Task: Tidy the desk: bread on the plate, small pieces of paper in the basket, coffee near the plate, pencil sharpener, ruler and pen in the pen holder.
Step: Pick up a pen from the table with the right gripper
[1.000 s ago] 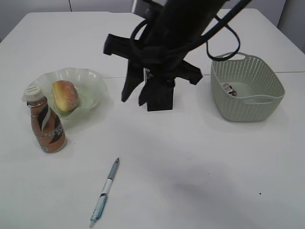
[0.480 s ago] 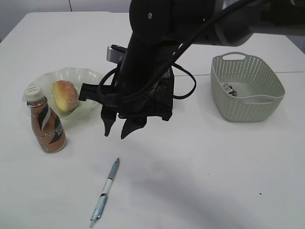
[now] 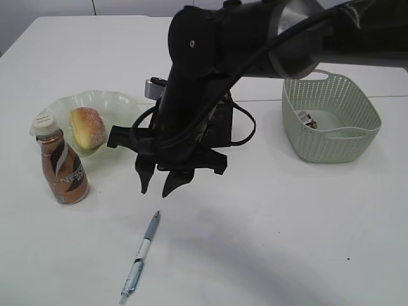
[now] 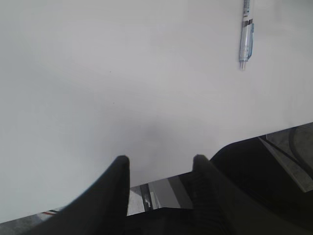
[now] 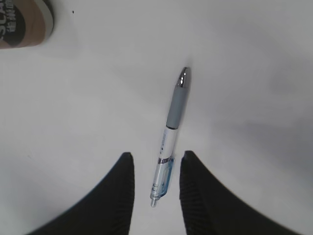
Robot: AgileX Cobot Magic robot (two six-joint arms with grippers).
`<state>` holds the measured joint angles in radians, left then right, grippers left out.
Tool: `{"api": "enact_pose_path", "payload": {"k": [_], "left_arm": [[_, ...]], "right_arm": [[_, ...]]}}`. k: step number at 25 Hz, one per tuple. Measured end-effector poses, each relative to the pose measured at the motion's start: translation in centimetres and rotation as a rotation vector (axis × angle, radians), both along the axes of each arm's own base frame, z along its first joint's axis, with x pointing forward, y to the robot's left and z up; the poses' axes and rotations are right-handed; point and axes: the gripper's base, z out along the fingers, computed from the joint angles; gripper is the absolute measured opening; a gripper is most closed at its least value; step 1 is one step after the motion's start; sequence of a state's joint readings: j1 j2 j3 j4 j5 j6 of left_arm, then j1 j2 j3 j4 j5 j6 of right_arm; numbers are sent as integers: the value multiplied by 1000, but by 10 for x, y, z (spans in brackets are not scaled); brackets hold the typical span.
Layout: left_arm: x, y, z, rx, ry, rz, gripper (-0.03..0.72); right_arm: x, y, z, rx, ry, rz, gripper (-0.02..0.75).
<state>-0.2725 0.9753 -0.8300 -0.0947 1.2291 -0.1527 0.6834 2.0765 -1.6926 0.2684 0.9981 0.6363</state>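
Pen (image 3: 141,257) lay ungrasped on the desk (image 3: 287,242) as my right pincer (image 3: 160,183), jaws spread and empty, had swung down from the pen holder to hang above it, lined up for the pickup.

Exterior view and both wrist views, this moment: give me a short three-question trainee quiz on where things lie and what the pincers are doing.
1. True or false: the bread lies on the plate.
2. Which thing lies on the desk lined up with the gap of the right pincer? A) ruler B) pen C) pencil sharpener
3. Fill in: the coffee stands upright just in front of the ____.

Key
1. True.
2. B. In the right wrist view the pen's clear end shows in the gap of the open jaws, which hold nothing.
3. plate. The left pincer is also open over bare desk.
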Motion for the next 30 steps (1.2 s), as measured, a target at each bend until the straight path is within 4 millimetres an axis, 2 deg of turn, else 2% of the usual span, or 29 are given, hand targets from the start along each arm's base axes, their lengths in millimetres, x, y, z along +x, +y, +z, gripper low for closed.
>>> {"api": "enact_pose_path", "payload": {"k": [7,17,24,30], "left_arm": [[0,0,0,2,-1,-6,307],[2,-4,-2,-33,23,-23,307],[4,-5,-4,-28,37,-25,307],[4,-5,-4,-29,37,-28,307]], "right_arm": [[-1,-1,-1,-19,-5,40,264],[-2,-17,-5,-205,-7,132,263],[-4,-17,-5,-202,13,131,262],[-3,-14,-5,-164,21,48,262]]}}
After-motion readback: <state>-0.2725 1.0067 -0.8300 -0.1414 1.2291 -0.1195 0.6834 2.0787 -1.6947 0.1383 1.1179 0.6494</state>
